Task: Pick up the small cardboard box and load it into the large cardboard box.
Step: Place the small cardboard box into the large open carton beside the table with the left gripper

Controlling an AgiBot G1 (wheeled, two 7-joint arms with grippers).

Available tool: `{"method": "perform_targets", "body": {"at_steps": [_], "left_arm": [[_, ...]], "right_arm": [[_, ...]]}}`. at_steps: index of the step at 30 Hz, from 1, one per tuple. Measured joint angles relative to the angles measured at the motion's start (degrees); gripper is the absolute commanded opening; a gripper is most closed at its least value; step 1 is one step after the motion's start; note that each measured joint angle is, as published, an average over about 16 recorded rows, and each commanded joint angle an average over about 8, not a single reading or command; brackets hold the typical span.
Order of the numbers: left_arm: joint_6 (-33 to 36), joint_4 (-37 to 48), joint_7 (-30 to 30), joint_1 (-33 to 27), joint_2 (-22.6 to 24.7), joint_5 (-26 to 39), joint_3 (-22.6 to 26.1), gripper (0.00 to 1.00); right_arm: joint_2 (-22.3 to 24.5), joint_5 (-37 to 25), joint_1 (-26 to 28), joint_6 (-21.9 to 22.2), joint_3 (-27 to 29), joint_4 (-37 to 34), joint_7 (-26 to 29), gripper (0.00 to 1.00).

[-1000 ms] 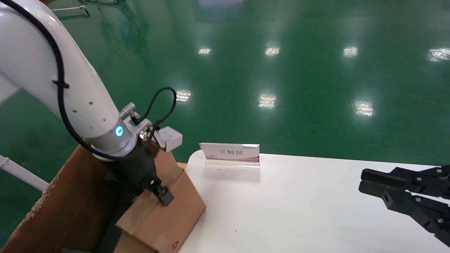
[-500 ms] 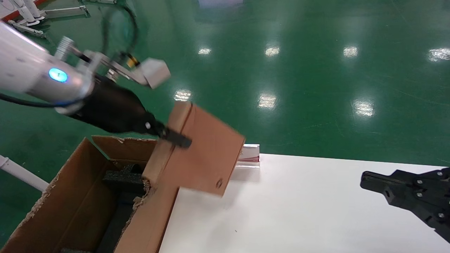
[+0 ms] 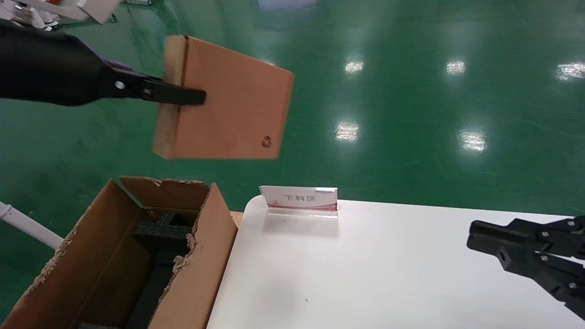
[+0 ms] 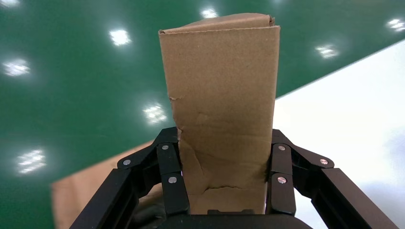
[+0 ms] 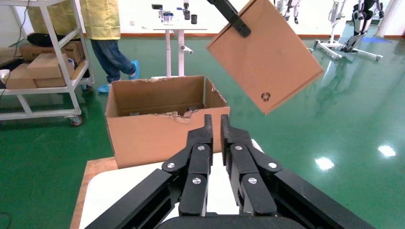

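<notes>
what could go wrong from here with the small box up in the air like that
1. The left gripper pinches only one end of the small cardboard box, and the cardboard there is creased; the hanging box could slip or swing loose.
2. The box hangs above the floor, beyond the large cardboard box; if dropped now, it would probably miss the carton.
3. Black foam already sits inside, and the rim is ragged; the box may snag or rest tilted when lowered. The right gripper idles over the white table.

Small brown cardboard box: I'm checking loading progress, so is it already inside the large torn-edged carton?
No, the small brown cardboard box hangs in the left pincer, well above the large torn-edged carton.
</notes>
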Motion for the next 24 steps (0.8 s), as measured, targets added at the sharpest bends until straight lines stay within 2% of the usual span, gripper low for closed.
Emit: {"method": "perform_targets", "body": {"at_steps": [6, 14, 19, 24], "left_arm": [[0.49, -0.11, 3.64, -3.23, -0.19, 2.77, 1.61, 0.0], [3.08, -0.22, 6.73, -8.56, 1.3, 6.05, 6.04, 0.0], [7.07, 0.02, 6.55, -12.88, 3.38, 8.56, 10.39, 0.0], [11.7, 0.83, 4.88, -17.78, 6.15, 11.1, 16.7, 0.0]], "right_arm": [[0.0, 0.0, 0.0, 0.0, 0.0, 0.0, 0.0, 1.0], [0.0, 0.0, 0.0, 0.0, 0.0, 0.0, 0.0, 1.0], [0.0, 0.0, 0.0, 0.0, 0.0, 0.0, 0.0, 1.0], [0.0, 0.0, 0.0, 0.0, 0.0, 0.0, 0.0, 1.0]]}}
